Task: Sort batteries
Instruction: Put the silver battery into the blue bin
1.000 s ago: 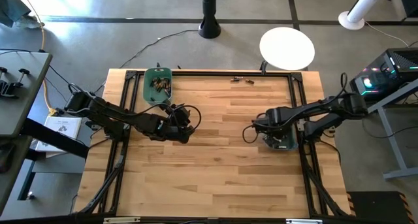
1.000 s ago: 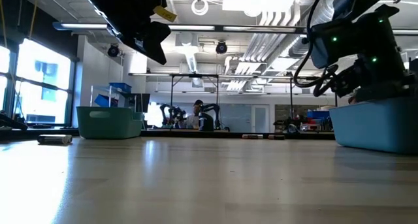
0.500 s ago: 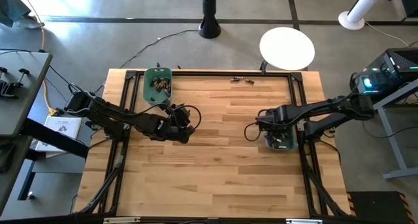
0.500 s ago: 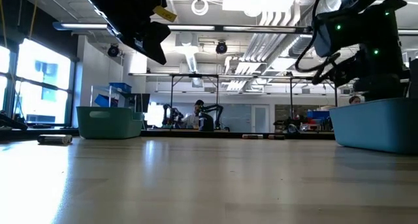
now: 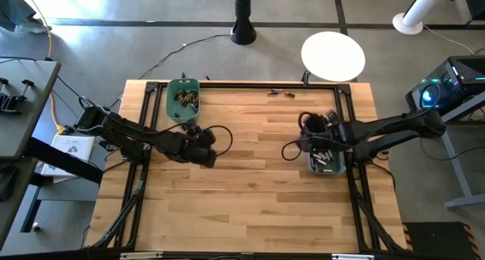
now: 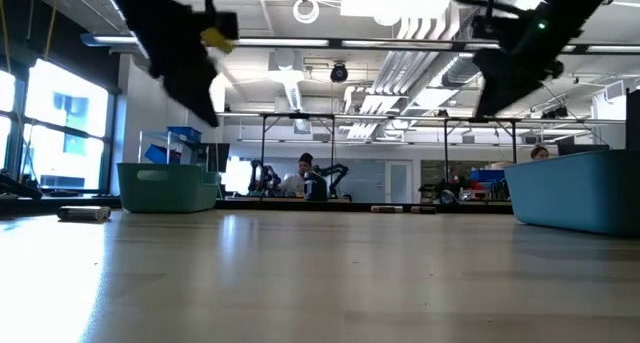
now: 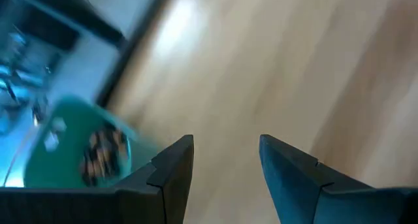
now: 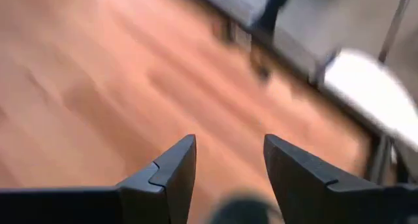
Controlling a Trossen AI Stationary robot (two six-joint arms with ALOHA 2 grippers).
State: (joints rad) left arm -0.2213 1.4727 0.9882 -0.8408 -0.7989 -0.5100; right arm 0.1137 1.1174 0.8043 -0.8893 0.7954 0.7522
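Copper-brown batteries (image 5: 185, 98) lie in the green bin (image 5: 183, 108) at the far left, which also shows in the left wrist view (image 7: 78, 152). More batteries (image 5: 324, 158) lie in the blue-grey bin (image 5: 339, 167) at the right. A few loose batteries (image 5: 280, 92) lie on the table by its far edge. My left gripper (image 7: 225, 160) hangs open above the table just near-right of the green bin (image 5: 203, 139), holding nothing. My right gripper (image 8: 228, 160) is open and holds nothing, raised just beyond the blue-grey bin's far end (image 5: 308, 125).
A black metal frame (image 5: 250, 84) runs along the table's edges. One small cylinder (image 6: 83, 212) lies on the table at the low view's left. A white round disc (image 5: 333, 55) stands beyond the far edge. Bare wood (image 5: 258, 161) lies between the two arms.
My right gripper has risen from over the blue-grey bin and tipped up toward the table's far edge, uncovering the batteries in the bin. My left gripper has turned at the wrist toward the green bin while staying in nearly the same place.
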